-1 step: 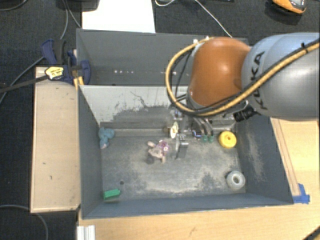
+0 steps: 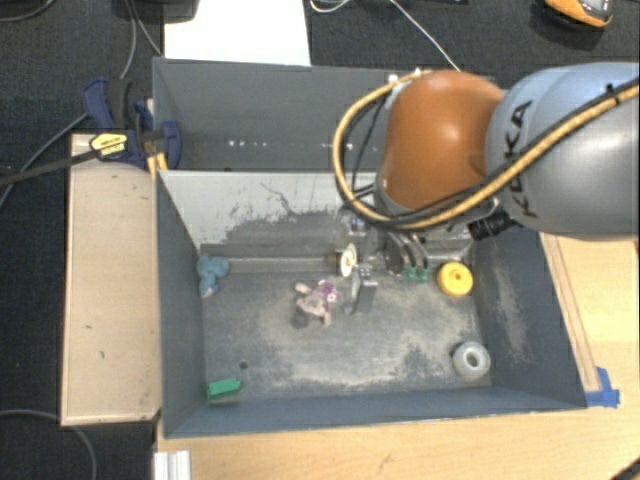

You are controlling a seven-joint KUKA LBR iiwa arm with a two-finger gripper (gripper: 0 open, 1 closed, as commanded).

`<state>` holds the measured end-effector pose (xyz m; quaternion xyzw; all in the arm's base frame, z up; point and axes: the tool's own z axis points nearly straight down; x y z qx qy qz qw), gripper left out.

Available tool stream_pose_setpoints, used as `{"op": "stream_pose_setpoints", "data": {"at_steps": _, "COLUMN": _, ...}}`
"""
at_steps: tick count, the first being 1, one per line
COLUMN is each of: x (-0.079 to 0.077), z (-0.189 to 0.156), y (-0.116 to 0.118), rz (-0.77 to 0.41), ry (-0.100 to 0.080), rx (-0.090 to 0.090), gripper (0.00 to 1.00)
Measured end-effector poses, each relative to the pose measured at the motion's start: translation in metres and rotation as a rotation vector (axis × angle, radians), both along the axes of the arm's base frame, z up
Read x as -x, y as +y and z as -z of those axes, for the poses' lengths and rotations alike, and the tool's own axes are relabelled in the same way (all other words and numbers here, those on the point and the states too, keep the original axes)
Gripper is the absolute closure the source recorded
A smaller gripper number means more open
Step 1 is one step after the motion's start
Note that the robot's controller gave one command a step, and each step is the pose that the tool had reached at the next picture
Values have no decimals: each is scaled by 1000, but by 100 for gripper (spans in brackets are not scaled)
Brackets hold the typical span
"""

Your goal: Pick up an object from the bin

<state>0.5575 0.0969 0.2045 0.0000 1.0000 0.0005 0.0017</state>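
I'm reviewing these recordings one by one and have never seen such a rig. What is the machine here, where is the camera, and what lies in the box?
The camera looks down from above, slightly sideways. The big grey arm with an orange cover reaches in from the right into a grey metal bin. Its jaws hang low near the middle, beside a small pink toy. On the floor also lie a yellow disc, a grey ring, a green block and a blue lump. Whether anything is held cannot be seen.
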Motion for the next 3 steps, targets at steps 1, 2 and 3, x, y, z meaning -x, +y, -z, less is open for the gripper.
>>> {"op": "stream_pose_setpoints", "data": {"at_steps": 1, "x": -17, "z": 72, "y": 6, "rz": -304, "ry": -3, "rx": 0, "gripper": 0}}
{"op": "stream_pose_setpoints", "data": {"at_steps": 2, "x": -22, "z": 66, "y": 12, "rz": -383, "ry": -3, "rx": 0, "gripper": 0}}
{"op": "stream_pose_setpoints", "data": {"at_steps": 3, "x": -32, "z": 77, "y": 6, "rz": -508, "ry": -5, "rx": 1, "gripper": 0}}
